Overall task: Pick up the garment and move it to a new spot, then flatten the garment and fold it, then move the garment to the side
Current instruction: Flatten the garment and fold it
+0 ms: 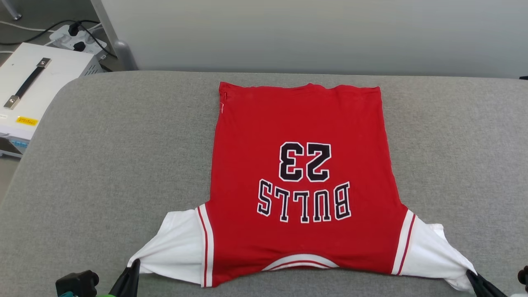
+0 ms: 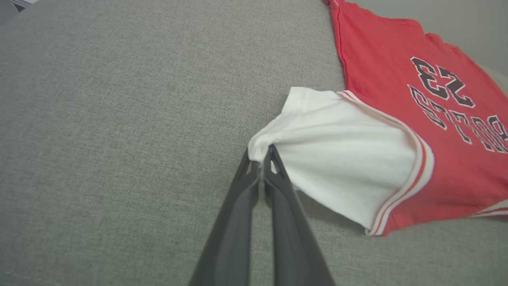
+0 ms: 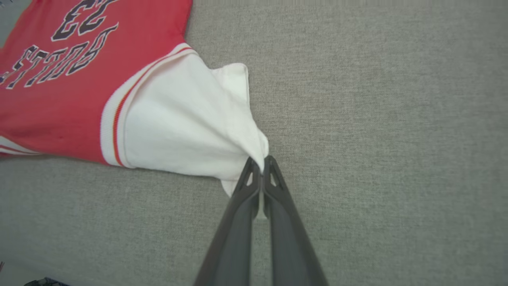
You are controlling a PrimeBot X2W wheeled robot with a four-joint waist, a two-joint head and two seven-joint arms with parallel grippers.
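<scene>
Pinching a limp T-shirt [image 1: 301,123] by its sleeves

Each clamps a sleeve tip, left end effector [image 2: 260,159] and right end effector [image 3: 262,161]; the T-shirt lies spread between them on the worktop [image 1: 103,144]. Light, soft, probably saggy: grip corners

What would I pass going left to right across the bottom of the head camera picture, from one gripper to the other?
left gripper, shut on a white sleeve → garment, its red body with collar trim → second white sleeve → right gripper, shut on that sleeve.
</scene>
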